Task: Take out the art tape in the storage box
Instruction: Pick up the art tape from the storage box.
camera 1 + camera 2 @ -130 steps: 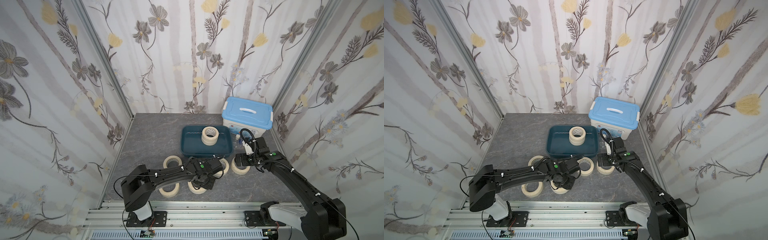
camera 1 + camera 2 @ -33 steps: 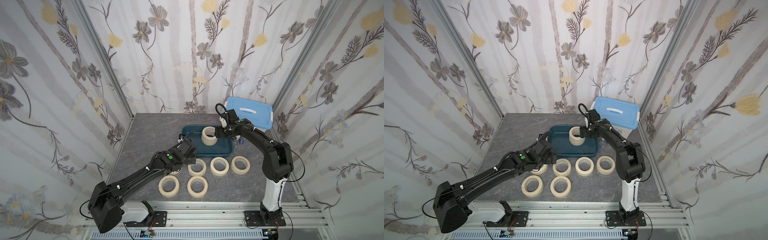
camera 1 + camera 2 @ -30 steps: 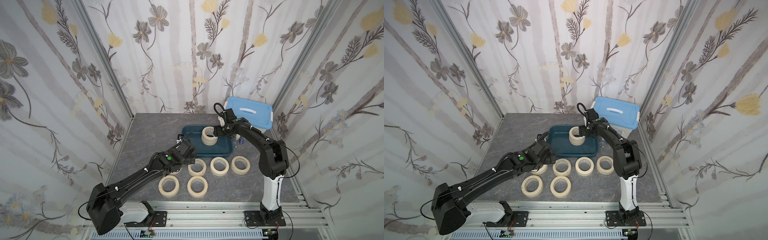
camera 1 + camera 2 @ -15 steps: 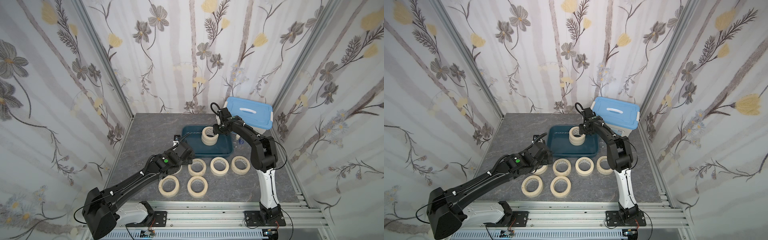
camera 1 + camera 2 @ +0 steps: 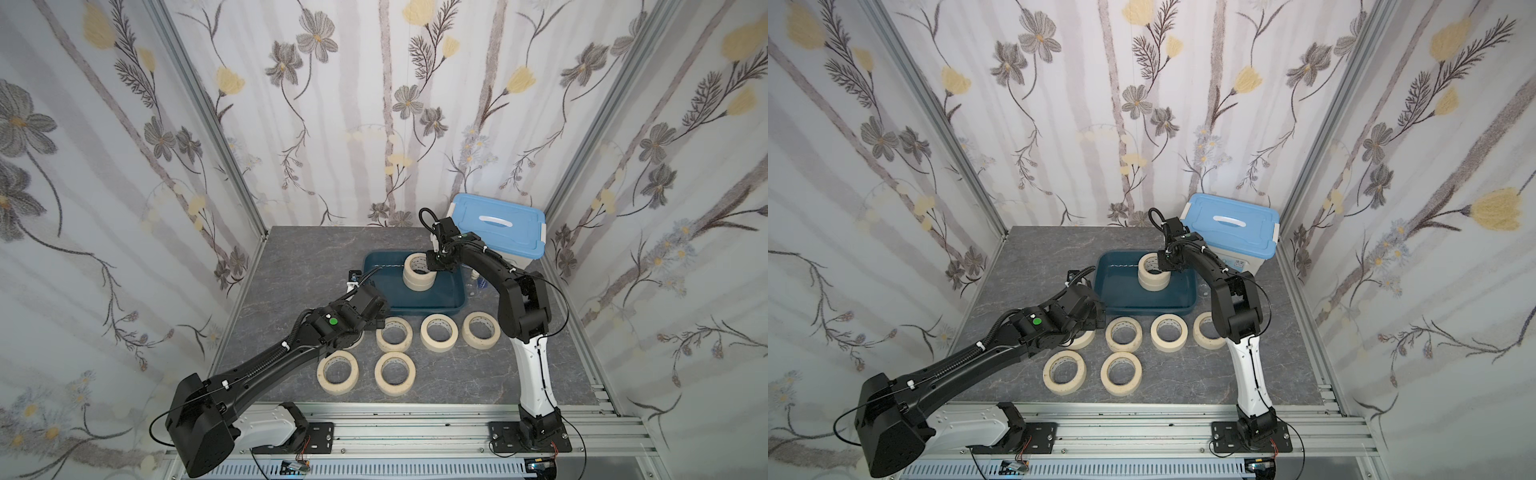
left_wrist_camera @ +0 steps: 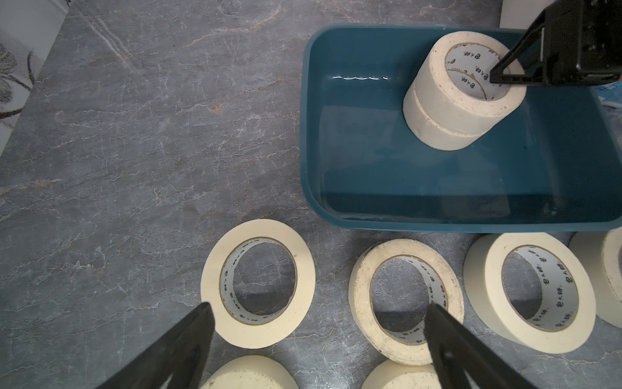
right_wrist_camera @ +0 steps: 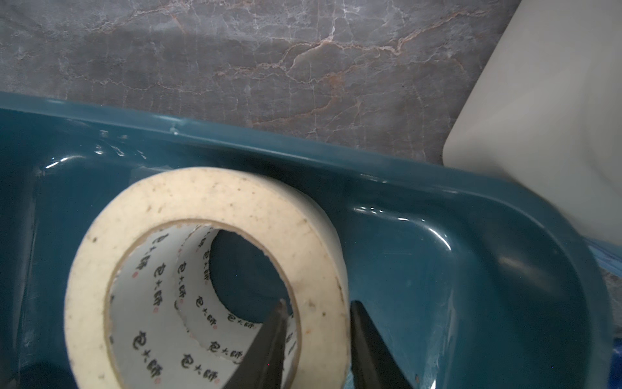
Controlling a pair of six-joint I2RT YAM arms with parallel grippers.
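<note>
The storage box [image 5: 415, 309] [image 5: 1142, 309] is a shallow teal tray at the back middle of the table. Two rolls of art tape [image 5: 411, 277] [image 5: 1148, 279] [image 6: 447, 101] [image 7: 202, 198] stand stacked in it. My right gripper [image 5: 436, 264] [image 7: 319, 304] reaches in from the right, shut on the top roll's wall, with one finger inside the core and one outside. Several more rolls [image 5: 439, 332] [image 6: 259, 283] lie flat on the table in front of the tray. My left gripper [image 6: 319, 306] hangs open above them, holding nothing.
A white bin with a light-blue handled lid [image 5: 496, 226] [image 5: 1231, 226] stands close behind and to the right of the tray. Flowered walls close in the table on three sides. The left arm stretches across the front left of the table.
The right gripper's jaws have closed onto the top roll's wall. The left gripper stays open over the rolls on the table, its arm shifting only a little.
</note>
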